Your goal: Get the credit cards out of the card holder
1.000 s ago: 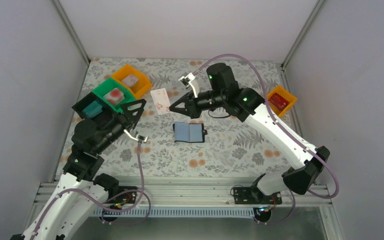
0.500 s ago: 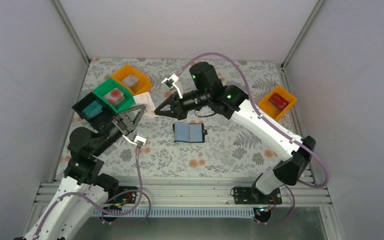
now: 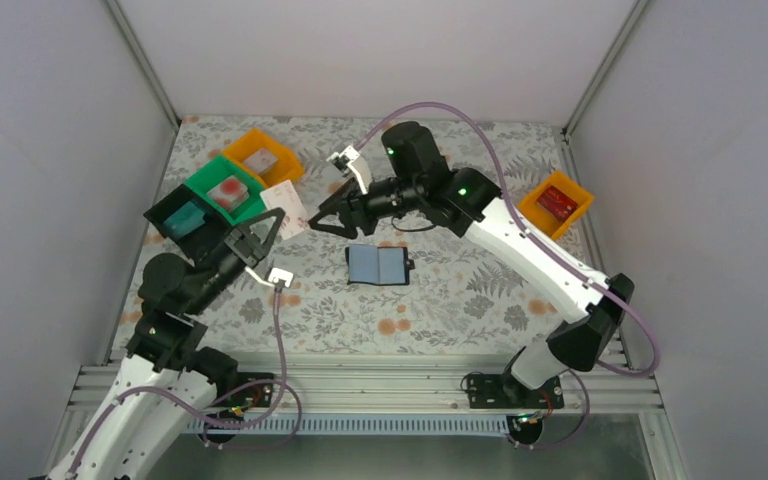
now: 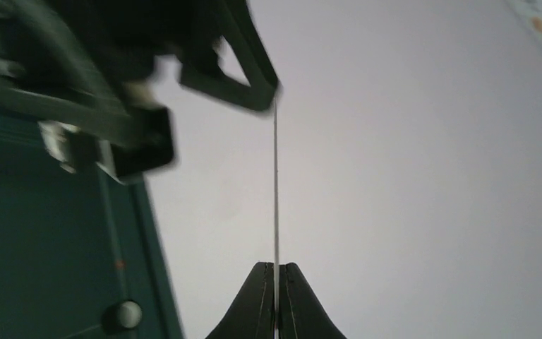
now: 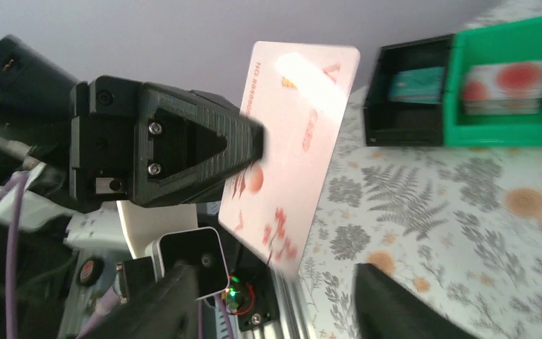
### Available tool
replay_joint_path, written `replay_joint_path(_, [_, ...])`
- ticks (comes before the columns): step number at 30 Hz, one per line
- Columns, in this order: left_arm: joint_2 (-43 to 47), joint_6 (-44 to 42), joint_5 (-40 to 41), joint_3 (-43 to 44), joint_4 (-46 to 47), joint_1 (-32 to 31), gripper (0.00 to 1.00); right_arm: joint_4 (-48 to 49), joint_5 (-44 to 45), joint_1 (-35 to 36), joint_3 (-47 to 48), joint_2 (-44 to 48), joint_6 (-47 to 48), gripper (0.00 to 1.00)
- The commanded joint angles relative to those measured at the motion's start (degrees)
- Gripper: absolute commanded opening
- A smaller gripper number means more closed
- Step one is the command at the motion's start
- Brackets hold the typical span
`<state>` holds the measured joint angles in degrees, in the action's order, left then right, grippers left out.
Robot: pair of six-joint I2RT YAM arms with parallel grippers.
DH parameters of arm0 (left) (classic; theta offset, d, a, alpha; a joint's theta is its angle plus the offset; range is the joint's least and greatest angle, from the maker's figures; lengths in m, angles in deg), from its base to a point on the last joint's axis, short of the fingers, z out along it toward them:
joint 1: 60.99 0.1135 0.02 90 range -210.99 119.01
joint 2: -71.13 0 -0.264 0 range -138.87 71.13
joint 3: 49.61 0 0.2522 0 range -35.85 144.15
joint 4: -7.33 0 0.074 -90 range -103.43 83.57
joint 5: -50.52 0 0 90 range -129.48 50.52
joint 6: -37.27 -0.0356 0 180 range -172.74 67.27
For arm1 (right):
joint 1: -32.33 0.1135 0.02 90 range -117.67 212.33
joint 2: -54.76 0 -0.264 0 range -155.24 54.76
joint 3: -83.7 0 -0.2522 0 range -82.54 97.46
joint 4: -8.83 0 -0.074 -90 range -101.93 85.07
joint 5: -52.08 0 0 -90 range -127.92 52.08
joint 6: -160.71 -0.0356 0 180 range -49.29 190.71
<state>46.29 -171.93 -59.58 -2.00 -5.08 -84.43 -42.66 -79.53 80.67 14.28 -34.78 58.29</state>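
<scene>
The card holder (image 3: 378, 265) lies open and flat on the floral table, grey-blue inside up. A pale pink credit card (image 3: 287, 207) with red flowers is held up in the air left of it. My left gripper (image 3: 272, 222) is shut on the card's lower edge; in the left wrist view the card (image 4: 276, 191) runs edge-on out of the closed fingertips (image 4: 276, 282). My right gripper (image 3: 318, 219) stands open just right of the card, with its fingers (image 5: 162, 304) apart, both on one side of the card (image 5: 289, 141) and off it.
A black bin (image 3: 182, 214) holds a teal card (image 5: 415, 85). Beside it is a green bin (image 3: 225, 190) with a red-patterned card, then an orange bin (image 3: 263, 158). A second orange bin (image 3: 557, 205) sits at the right edge.
The right gripper carried the card left to the left gripper. The left gripper closed on it and the right gripper let go and opened.
</scene>
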Motion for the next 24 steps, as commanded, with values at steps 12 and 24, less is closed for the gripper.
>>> replay_joint_path(12, [-56.5, 53.7, 47.4, 61.8, -57.4, 2.9, 0.02, 0.3, 36.2, -15.9, -13.9, 21.3, -4.1, 0.89])
replay_joint_path(24, [-105.0, 73.6, 50.5, 110.7, -78.2, 11.6, 0.02, 0.2, 43.0, -17.8, -19.9, 23.3, -0.6, 0.99])
